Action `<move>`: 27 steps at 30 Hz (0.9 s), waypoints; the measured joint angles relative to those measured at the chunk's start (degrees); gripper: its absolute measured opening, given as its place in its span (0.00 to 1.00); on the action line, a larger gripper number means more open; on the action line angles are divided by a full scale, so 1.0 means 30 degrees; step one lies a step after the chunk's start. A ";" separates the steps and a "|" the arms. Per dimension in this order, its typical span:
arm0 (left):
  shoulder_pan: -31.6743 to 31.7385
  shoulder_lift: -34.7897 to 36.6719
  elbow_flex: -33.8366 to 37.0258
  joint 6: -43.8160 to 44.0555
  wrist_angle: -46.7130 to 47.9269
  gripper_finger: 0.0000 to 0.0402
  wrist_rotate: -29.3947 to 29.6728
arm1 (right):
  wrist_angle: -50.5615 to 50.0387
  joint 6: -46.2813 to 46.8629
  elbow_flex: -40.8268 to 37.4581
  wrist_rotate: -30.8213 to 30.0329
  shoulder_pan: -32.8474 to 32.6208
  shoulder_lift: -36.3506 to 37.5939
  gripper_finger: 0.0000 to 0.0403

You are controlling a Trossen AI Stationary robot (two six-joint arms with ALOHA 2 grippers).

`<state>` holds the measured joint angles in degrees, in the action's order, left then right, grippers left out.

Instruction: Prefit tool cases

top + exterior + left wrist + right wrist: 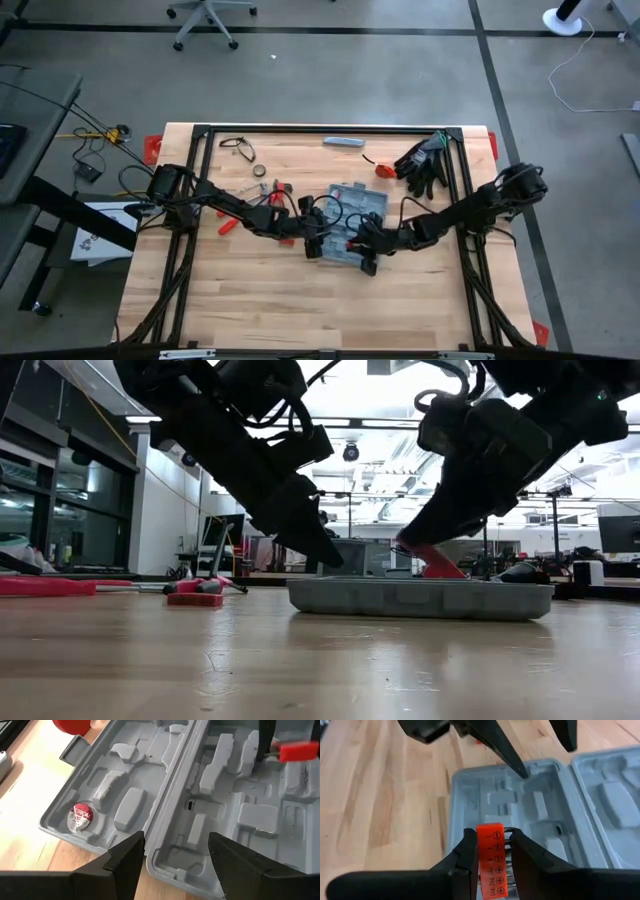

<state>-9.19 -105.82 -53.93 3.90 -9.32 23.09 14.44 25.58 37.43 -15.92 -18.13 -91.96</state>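
The blue-grey tool case [350, 225] lies open and flat in the middle of the table, its moulded slots [200, 780] bare apart from a red round sticker [81, 816]. My left gripper [177, 862] stands open over the case's left end, one finger on each side of the hinge ridge [170, 805]. In the low view its fingertip [328, 557] is just above the rim. My right gripper [492, 836] is shut on a red bit holder [490, 855] over the case's near half [520, 815]. My right gripper pinches the red bit holder's two long sides [481, 851] between its two fingers, and the holder's end [490, 827] reaches past the fingertips. The fingers slant down from the table's right. The holder [432, 560] tilts over the case; whether its lower end touches the case is hidden.
Red-handled tools [228, 227] and small parts [262, 182] lie left of the case. Black gloves [425, 160], a red round piece [383, 170] and a slim grey bar [343, 142] lie toward the far edge. Bare wood [300, 300] stretches along the near side.
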 joint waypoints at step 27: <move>-0.0197 -0.0015 -0.0015 -0.0328 -0.1887 0.53 -0.0627 | -0.1801 0.0962 0.0044 -0.0049 0.0044 -0.1567 0.18</move>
<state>-9.78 -105.86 -53.98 2.92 -14.98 21.21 9.03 28.47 37.56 -16.07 -18.00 -96.66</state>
